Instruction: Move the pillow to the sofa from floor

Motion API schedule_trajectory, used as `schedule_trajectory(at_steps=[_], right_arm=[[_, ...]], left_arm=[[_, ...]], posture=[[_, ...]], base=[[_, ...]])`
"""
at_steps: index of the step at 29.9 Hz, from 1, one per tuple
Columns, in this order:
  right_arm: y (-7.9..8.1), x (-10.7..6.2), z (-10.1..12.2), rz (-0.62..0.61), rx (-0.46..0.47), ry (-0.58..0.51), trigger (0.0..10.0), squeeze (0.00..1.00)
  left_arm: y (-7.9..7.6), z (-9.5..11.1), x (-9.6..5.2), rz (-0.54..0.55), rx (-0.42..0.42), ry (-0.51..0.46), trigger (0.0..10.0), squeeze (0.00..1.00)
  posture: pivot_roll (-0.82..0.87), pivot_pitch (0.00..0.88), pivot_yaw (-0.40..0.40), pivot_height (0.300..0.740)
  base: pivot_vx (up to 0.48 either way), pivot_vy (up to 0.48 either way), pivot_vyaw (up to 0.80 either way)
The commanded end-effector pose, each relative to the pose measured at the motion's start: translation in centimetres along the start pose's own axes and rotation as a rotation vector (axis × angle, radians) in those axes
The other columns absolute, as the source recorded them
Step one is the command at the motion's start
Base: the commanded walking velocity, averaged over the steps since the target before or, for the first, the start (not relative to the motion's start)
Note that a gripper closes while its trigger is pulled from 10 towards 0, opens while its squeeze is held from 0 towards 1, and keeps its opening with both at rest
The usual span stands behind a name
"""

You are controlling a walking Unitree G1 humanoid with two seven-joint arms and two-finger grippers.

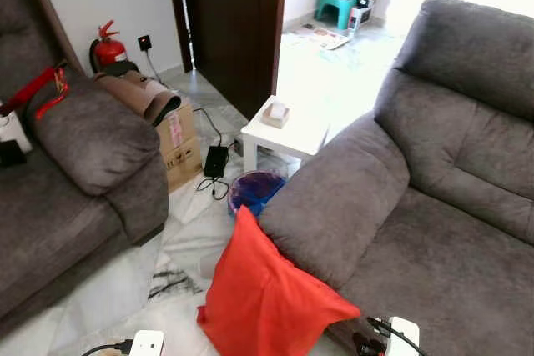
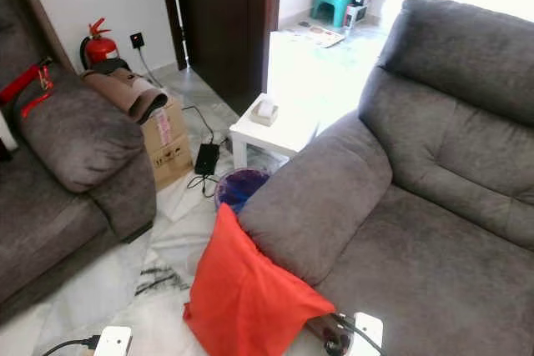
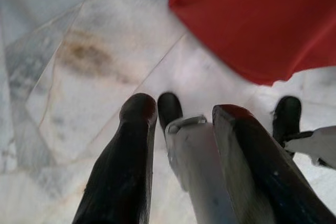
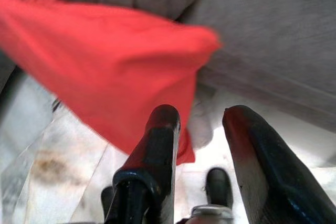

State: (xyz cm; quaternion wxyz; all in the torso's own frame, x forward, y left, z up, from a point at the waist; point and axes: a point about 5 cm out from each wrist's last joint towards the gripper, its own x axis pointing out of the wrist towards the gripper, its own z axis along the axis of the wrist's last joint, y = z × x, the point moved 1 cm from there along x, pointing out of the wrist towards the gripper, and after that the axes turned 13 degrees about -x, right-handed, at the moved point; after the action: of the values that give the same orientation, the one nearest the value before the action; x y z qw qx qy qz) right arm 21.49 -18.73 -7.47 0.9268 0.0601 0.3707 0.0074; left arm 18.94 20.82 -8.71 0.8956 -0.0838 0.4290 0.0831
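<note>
A red pillow [image 1: 267,298] stands on the marble floor, leaning against the armrest [image 1: 334,198] of the grey sofa [image 1: 442,239] on my right. My two wrists show at the bottom edge of the eye views, one on each side of the pillow. In the left wrist view my left gripper [image 3: 184,109] is open above the floor tiles, with the pillow [image 3: 262,19] a little beyond its fingertips. My right gripper [image 4: 202,115] is also open, close to the pillow's corner [image 4: 105,61] below the sofa's front. Neither gripper touches the pillow.
A second grey sofa [image 1: 75,164] stands on the left, leaving a narrow strip of floor between the two. Behind the pillow are a blue bin [image 1: 254,189], a white side table [image 1: 288,132], a black adapter with cables [image 1: 215,160] and a cardboard box [image 1: 179,147].
</note>
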Motion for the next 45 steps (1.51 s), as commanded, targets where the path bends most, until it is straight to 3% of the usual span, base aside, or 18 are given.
schedule_trajectory(at_steps=[1, 28, 45], right_arm=[[-0.2, -0.2, -0.5, -0.003, 0.009, 0.011, 10.0, 0.00], [0.2, 0.0, -0.2, 0.014, 0.012, 0.004, 10.0, 0.00], [0.4, 0.2, 0.7, 0.014, 0.036, -0.030, 10.0, 0.00]], left_arm=[[0.3, -0.6, -0.2, 0.015, -0.012, 0.016, 10.0, 0.00], [0.1, 0.4, 0.0, 0.011, -0.014, -0.029, 10.0, 0.00], [0.5, 0.5, 0.0, 0.032, -0.050, -0.039, 10.0, 0.00]], posture=[[0.04, 0.116, 0.001, 0.740], [0.04, 0.099, -0.004, 0.740], [0.04, 0.109, -0.002, 0.740]], base=[[0.000, 0.000, 0.00], [0.000, -0.060, 0.00], [0.200, 0.000, 0.00]])
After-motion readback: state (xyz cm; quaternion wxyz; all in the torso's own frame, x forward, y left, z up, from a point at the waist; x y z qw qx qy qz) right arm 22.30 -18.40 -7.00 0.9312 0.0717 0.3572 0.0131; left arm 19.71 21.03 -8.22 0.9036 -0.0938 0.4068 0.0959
